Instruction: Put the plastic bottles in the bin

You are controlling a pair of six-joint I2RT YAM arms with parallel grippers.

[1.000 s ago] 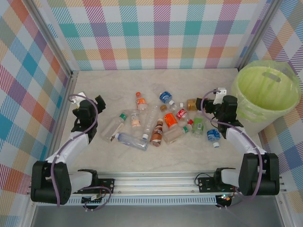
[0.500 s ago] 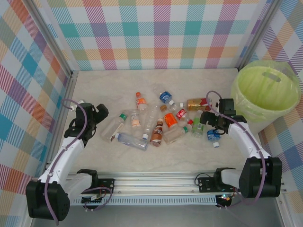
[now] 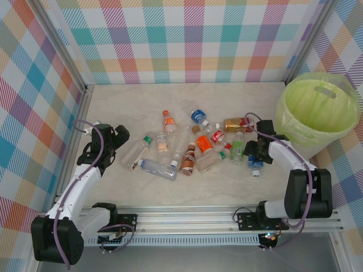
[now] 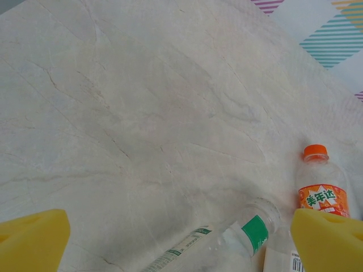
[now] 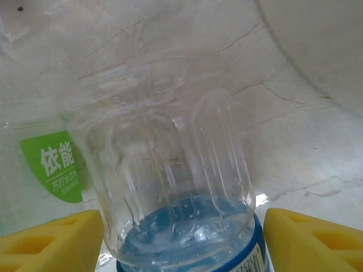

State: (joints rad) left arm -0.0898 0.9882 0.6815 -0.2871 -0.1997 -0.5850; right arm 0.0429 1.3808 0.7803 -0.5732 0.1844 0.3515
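Several plastic bottles (image 3: 195,148) lie scattered mid-table. My right gripper (image 3: 257,154) is low over a clear bottle with a blue label (image 3: 255,164). In the right wrist view that bottle (image 5: 176,187) stands between the yellow pads (image 5: 51,243) of the right gripper (image 5: 184,246), a thin gap showing on each side. The lime-green bin (image 3: 295,135) stands just right of that arm. My left gripper (image 3: 117,137) is wide open beside a green-labelled bottle (image 3: 136,152). In the left wrist view the left gripper (image 4: 181,243) frames this bottle (image 4: 238,238), touching nothing.
An orange-capped bottle (image 4: 322,190) lies past the left gripper's right pad. A green-labelled bottle (image 5: 54,167) rests against the blue one. Checked walls enclose the table, and a metal rail (image 3: 187,218) runs along the near edge.
The right gripper has come down around the blue-labelled bottle and its jaws have narrowed. The left arm drew back a second ago and has stayed still since.
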